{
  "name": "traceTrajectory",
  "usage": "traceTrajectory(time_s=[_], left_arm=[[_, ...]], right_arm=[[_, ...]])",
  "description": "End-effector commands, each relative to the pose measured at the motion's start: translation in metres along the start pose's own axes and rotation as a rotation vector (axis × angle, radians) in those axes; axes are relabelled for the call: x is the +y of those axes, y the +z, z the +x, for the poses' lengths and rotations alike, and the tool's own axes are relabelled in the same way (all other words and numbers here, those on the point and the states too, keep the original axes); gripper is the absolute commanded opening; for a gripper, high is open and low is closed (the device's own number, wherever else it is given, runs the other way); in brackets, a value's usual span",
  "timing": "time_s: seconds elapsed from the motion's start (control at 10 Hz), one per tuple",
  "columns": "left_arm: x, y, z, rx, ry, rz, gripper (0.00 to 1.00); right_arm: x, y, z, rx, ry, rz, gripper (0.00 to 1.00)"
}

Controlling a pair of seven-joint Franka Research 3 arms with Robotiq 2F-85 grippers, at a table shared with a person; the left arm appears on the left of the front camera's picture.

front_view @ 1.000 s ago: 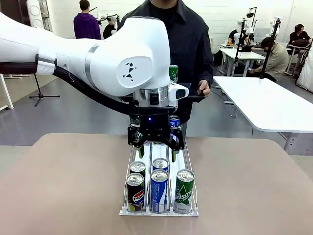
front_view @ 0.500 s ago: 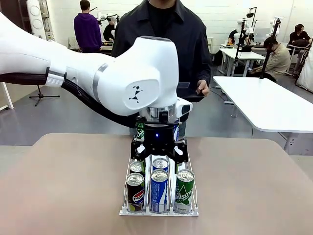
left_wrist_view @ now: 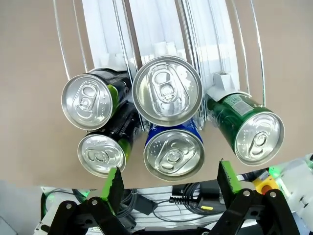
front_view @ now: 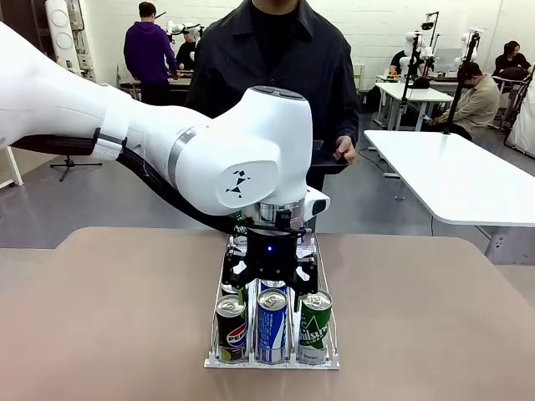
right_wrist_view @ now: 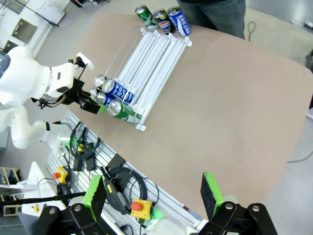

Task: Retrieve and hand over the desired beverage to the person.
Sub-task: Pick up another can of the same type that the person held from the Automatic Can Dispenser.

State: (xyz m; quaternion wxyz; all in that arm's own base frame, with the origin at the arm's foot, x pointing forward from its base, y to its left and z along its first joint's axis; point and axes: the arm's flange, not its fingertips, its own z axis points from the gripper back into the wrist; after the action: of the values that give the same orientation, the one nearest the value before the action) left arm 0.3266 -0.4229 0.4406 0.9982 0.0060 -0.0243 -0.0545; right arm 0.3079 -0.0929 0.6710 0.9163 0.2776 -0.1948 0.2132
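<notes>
L tool (left_wrist_view: 170, 169) open, over blue can (left_wrist_view: 173, 152)

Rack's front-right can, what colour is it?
The can is green with white lettering, clearest in the front view.

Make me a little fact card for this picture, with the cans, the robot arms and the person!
front cans: black Pepsi can, blue can, green can
holder: clear rack on the tan table
left end effector: open, empty, above the middle lane
right end effector: open, empty, away from the rack
person: far side, holding a black tray
</notes>
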Motion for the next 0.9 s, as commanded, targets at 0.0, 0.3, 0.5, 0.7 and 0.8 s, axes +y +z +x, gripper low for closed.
traceTrajectory(time_s=[0.0,0.3,0.5,0.7,0.8], left_arm=[[-0.0068,-0.0079,0.0016,-0.025,0.020,0.006,1.00],[-0.0075,-0.0125,0.0053,-0.020,0.004,0.007,1.00],[-0.0059,-0.0103,0.0052,-0.044,-0.024,-0.004,0.40],[-0.0048,-0.0089,0.0054,-0.046,-0.020,-0.001,0.00],[-0.0048,-0.0085,0.0056,-0.041,-0.020,-0.001,0.26]], right_arm=[[-0.0021,0.0010,0.0007,-0.004,0.014,0.021,1.00],[-0.0021,0.0010,0.0007,-0.004,0.014,0.021,1.00],[-0.0021,0.0010,0.0007,-0.004,0.014,0.021,1.00],[-0.0021,0.0010,0.0007,-0.004,0.014,0.021,1.00],[-0.0021,0.0010,0.0007,-0.004,0.014,0.021,1.00]])
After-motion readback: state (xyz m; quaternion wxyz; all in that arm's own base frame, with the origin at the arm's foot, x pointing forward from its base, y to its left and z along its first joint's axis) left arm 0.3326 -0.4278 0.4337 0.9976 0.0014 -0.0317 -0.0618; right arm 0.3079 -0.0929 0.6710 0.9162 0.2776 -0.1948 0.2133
